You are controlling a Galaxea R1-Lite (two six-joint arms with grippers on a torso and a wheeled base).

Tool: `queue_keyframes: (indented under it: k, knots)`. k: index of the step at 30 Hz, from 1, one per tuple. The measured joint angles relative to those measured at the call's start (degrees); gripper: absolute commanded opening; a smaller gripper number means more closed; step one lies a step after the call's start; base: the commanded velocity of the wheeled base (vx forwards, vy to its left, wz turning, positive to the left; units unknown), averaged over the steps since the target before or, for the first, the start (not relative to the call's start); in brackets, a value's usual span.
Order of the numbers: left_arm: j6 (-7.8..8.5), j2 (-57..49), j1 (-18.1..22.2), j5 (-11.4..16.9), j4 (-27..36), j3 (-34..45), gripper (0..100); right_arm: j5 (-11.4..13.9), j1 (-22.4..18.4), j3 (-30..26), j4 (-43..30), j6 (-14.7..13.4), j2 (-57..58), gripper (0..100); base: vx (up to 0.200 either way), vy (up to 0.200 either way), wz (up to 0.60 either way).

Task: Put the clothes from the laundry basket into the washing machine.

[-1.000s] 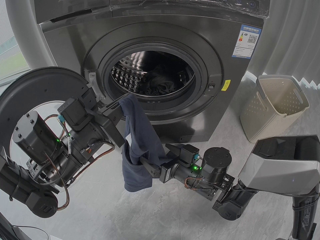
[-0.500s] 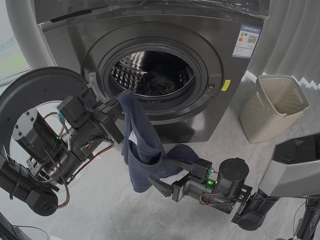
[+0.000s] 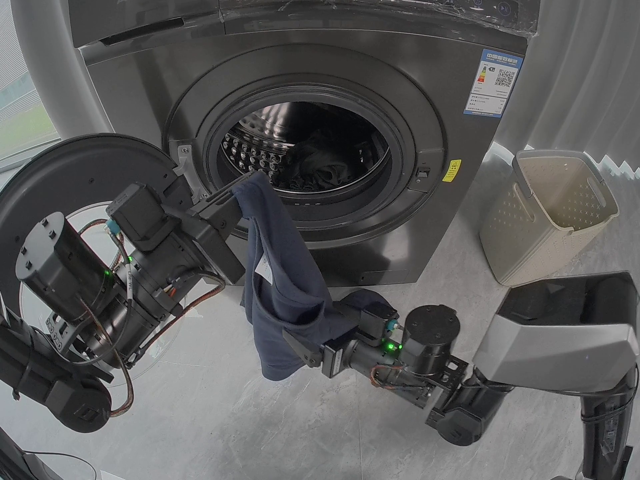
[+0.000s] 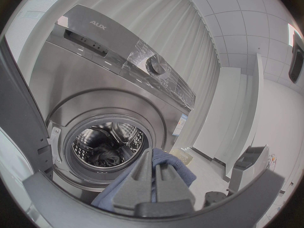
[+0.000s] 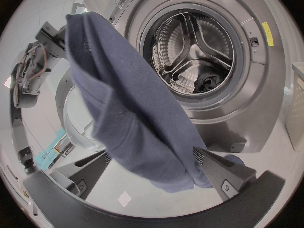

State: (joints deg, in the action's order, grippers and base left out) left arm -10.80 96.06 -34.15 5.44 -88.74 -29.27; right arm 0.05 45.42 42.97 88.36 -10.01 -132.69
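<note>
Over the left side of the pale grey tiled floor (image 3: pixel 220 428), the round dark-grey door (image 3: pixel 73 168) is standing swung open. Beside it the left jaws are pinching narrowly on the top edge of the dark blue cloth garment (image 3: pixel 283 268), holding it just at the lower left rim of the drum opening. The garment is hanging down in front of the grey front-loading washing machine (image 3: pixel 373 61), not yet inside. Within the steel drum (image 3: pixel 267 155) a dark crumpled piece of clothing (image 3: pixel 323 161) is already lying.

Below the opening the right jaws are standing wide, with the garment's lower fold draping between them but not clamped. A second ago those jaws were in among that fold. Half a second ago they were sitting lower and farther right, with the finger tips still at the cloth's edge. Now they are coming back up under it, while the left jaws are edging slightly up towards the opening. To my reading, the right arm is regathering the dangling end so that the whole garment can be fed in together.

Near the floor's right side the cream perforated plastic laundry basket (image 3: pixel 527 235) is standing, looking empty, so this is probably the last piece.
</note>
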Motion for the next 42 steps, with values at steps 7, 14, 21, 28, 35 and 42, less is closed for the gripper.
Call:
queue_keyframes:
  k: [7, 14, 21, 28, 35, 42]
  knots:
    - [-0.04, -1.5, -0.4, 0.7, 0.0, 0.2, 0, 0.2, -1.2, 13.3, -0.1, 0.8, -6.2, 100, 0.0, 0.0, 0.0]
    - [-0.01, -2.2, -1.8, 0.9, 0.0, 0.7, 0, 0.2, -2.5, 20.9, -0.2, 1.0, -9.7, 100, 0.0, 0.0, 0.0]
    - [-0.22, -2.6, -2.6, 0.9, 0.0, 1.2, 0, 0.2, -4.1, 26.5, -0.5, 1.1, -13.0, 100, 0.0, 0.0, 0.0]
    - [-0.52, -3.1, -2.0, 0.8, 0.0, 0.6, 0, 0.1, -4.9, 28.5, -0.1, 1.0, -14.4, 0, 0.0, 0.0, 0.0]
    - [-0.22, -2.8, 1.1, 0.7, 0.0, 0.6, 0, -0.3, -5.8, 27.5, -0.1, 0.8, -12.9, 0, 0.0, 0.0, 0.0]
    - [0.54, -2.1, 7.7, 0.6, 0.7, 1.4, 0, -2.0, -6.9, 24.0, -0.1, 0.5, -8.2, 0, 0.0, 0.0, 0.0]
